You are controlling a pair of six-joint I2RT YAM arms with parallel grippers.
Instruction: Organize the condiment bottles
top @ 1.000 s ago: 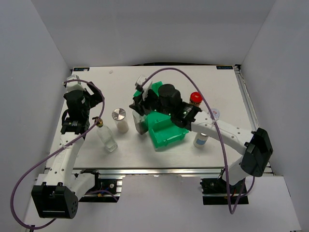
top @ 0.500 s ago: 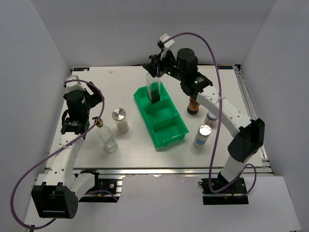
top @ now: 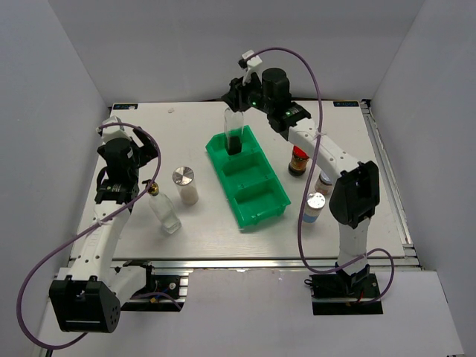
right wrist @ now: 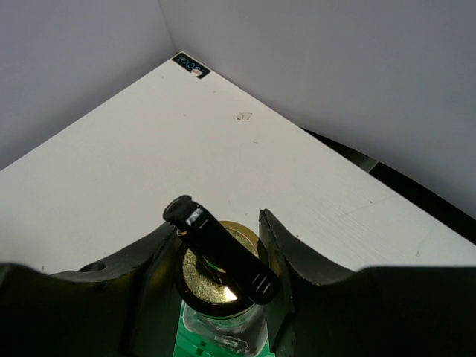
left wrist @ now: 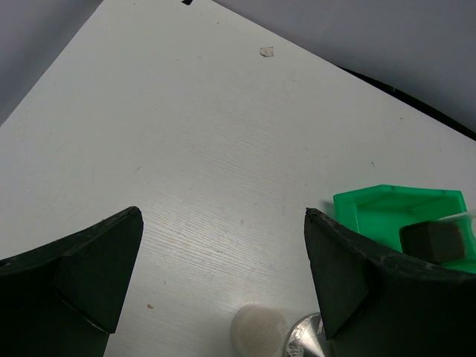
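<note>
This is a robotics lab test cell. A white table [top: 193,126] sits on an aluminium frame [top: 223,262], boxed in by plain grey walls [top: 74,59]. Two robot arms [top: 100,234] are bolted at its near edge, trailing purple cables [top: 20,297].

Table: you had a white top [top: 193,126] with a faint wood grain, matte under the cameras.
Scrap: a small pale scrap [top: 172,110] lay near the table's far left corner.
Sticker: a small dark sticker [top: 343,105] sat at the far right corner.
Rail: a silver aluminium rail [top: 223,260] ran along the near edge in front of you.
Back wall: a plain grey-white back wall [top: 223,44] stood behind a dark gap [top: 312,99] at the far edge.
Side walls: the left wall [top: 44,111] and right wall [top: 439,97] were the same colour and closed you in.
Floor: a pale grey floor [top: 245,320] showed below the rail.
Light: it was soft and even, and your shadows were faint.
</note>
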